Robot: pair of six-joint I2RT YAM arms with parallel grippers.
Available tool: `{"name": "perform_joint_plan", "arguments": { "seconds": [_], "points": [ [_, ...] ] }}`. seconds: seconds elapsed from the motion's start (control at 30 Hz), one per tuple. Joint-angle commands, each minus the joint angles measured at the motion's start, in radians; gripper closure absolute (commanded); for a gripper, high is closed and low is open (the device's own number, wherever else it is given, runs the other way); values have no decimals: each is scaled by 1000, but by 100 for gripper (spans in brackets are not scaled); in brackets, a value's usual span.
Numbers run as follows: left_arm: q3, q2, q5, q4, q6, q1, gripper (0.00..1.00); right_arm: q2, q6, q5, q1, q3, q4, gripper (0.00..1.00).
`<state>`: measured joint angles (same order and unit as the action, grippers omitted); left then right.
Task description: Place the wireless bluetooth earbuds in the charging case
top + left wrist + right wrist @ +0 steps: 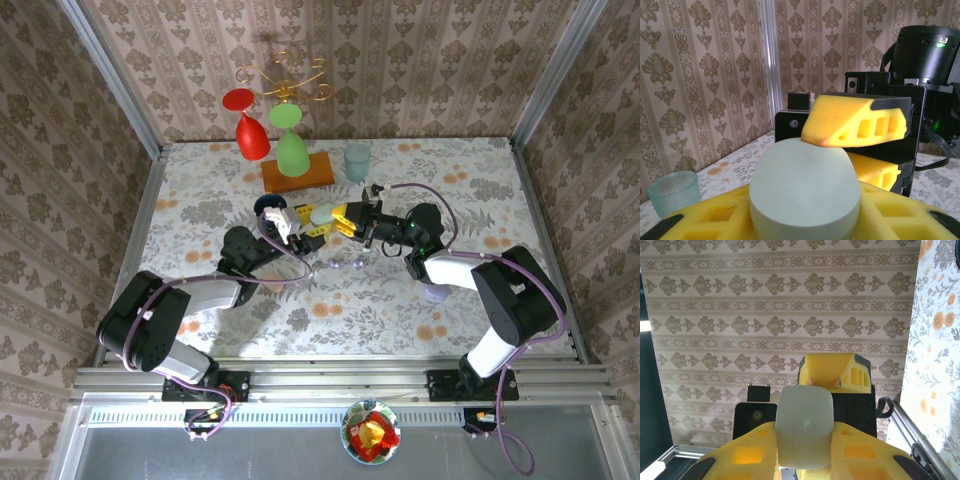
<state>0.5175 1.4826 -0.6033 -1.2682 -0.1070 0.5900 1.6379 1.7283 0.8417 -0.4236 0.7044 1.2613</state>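
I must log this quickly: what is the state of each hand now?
Left hand: part open around the pale green case.
Right hand: closed on the same case, from the opposite side.

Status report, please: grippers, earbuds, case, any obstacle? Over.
Left gripper: part open around pale green case; right gripper: shut on it, one at each end. Earbuds on table, not inserted. Nothing seen blocking.

The top external camera looks steeply down from above and behind the arm bases over the whole table (200, 200). Each wrist camera rides behind its own pincer, facing the other: left pincer (310, 222) and right pincer (347, 220) meet, so both wrist views share the charging case (805, 185) close up.
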Motion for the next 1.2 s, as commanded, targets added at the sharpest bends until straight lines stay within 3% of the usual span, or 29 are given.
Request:
{"name": "perform_joint_plan", "arguments": {
  "seconds": [0.0,0.6,1.0,1.03,1.17],
  "points": [
    [27,7,-26,-34,2,4,45,-2,-12,-6,-5,19,41,78],
    [25,13,-29,-34,3,5,47,-15,-13,-7,-5,18,40,78],
    [30,12,-33,-35,2,11,62,-28,-15,-6,-4,15,40,78],
    [30,13,-33,-34,-1,11,62,-30,-19,-7,-5,14,41,76],
    [33,10,-68,-31,-13,8,62,-70,-90,-19,8,-2,-12,49]
  ]
}}
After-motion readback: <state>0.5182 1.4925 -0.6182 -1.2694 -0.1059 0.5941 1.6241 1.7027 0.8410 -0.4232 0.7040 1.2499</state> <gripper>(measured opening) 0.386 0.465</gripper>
